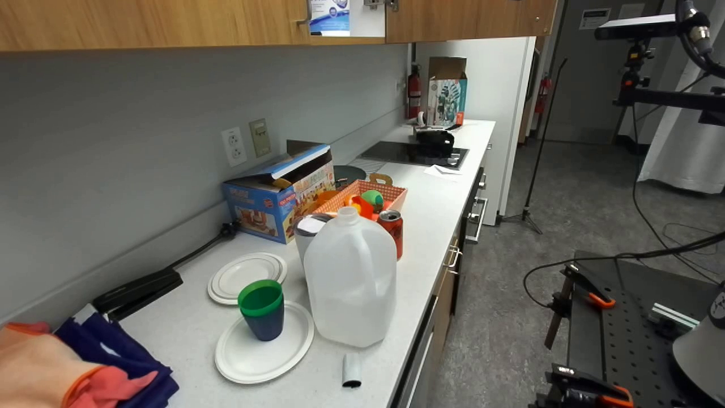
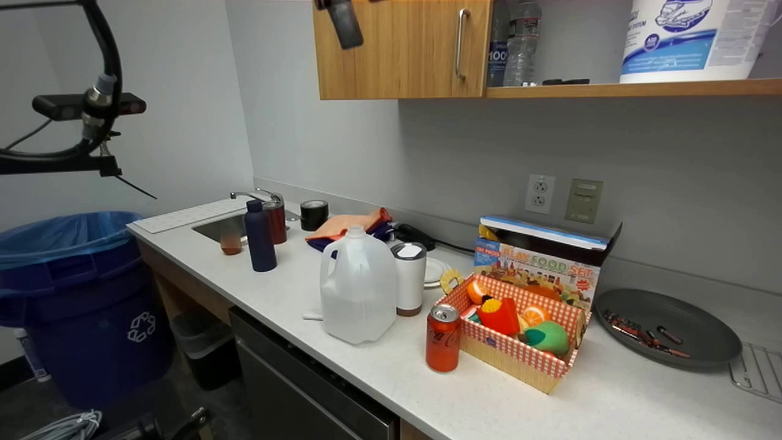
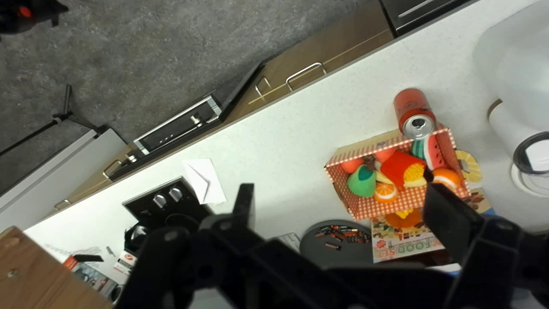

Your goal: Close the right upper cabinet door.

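Note:
The right upper cabinet door (image 1: pixel 453 18) is light-brown wood and stands open in an exterior view, its inner face toward the camera. Silver hinges show at its left edge; its bar handle is hidden. A corner of the door, with a screw, shows at lower left in the wrist view (image 3: pixel 47 274). My gripper (image 3: pixel 343 201) is open with nothing between its fingers, high above the counter and apart from the door. A dark part, likely one finger of it, hangs at the top edge of an exterior view (image 2: pixel 346 25).
The neighbouring upper door (image 2: pixel 403 52) is shut. The open cabinet shelf (image 2: pixel 599 91) holds bottles and a white bucket (image 2: pixel 684 43). Below, the counter (image 3: pixel 266 141) carries a checkered basket (image 3: pixel 364 210) of toy food, a soda can (image 3: pixel 411 107), a jug (image 2: pixel 357 287) and a cooktop (image 3: pixel 158 201).

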You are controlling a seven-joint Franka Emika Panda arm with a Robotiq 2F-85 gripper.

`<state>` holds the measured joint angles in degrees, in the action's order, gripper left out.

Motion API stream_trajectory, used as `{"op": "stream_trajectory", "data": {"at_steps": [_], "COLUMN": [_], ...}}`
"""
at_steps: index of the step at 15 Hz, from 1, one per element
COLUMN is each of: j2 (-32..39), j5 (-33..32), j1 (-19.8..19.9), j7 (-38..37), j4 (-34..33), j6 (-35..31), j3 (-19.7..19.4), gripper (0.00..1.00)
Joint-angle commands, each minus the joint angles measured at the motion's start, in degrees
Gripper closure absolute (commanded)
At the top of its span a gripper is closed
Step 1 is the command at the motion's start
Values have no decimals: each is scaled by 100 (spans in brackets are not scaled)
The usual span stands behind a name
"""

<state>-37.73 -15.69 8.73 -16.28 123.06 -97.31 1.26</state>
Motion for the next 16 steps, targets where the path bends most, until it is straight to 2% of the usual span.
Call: {"op": "stream_trajectory", "data": {"at_steps": [1, 7, 8, 9, 16], "j2": [285, 603, 628, 401, 562], "j5": [-286, -406, -466, -362, -373], "j1": [159, 379, 446, 313, 382], "j7": [-12, -27, -123, -26, -54], "j4": [-841, -1932, -1991, -1619, -1829], "j6": [165, 309, 206, 101, 104], "j3": [-30, -241, -267, -249, -322], "gripper": [0, 0, 0, 0, 0]}}
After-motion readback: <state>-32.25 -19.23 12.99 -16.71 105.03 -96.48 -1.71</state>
